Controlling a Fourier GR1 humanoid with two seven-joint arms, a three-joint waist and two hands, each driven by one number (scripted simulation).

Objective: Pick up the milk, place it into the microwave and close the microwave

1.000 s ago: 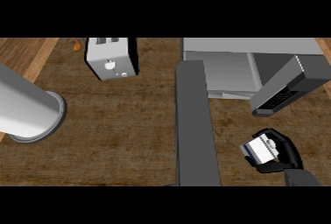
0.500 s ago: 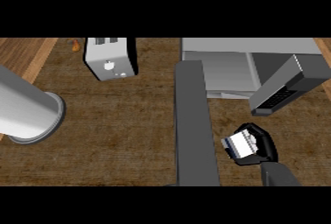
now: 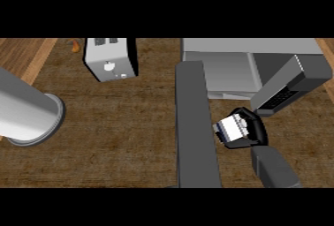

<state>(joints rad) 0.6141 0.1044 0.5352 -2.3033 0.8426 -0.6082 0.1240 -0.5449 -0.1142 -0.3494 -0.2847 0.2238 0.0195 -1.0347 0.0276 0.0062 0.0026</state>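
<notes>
Right hand (image 3: 253,129) is curled round the milk (image 3: 231,129), a small white carton with a dark blue band, fingers wrapped over its far side so part of it is hidden. The carton sits tilted in the grip, held above the brown wood-grain counter (image 3: 124,132), just in front of the microwave (image 3: 222,66). Grey right forearm (image 3: 274,167) comes up from the lower edge at the right.

Microwave is at the top right, light grey body with the cavity facing the viewer. Its control panel is at the right, dark grey, with a black keypad strip near its lower end. The hand and milk are just beside the panel's lower corner, apart from the cavity, not inside.

A long dark grey bar (image 3: 194,128) runs vertically through the middle, from near the microwave's left front down to the lower edge; the milk is just right of it. The bar is the microwave's open door.

Silver toaster (image 3: 111,59) stands at the top left-centre, well apart from the hand. A large grey cylinder (image 3: 26,112) enters at the left edge; it is likely a canister.
</notes>
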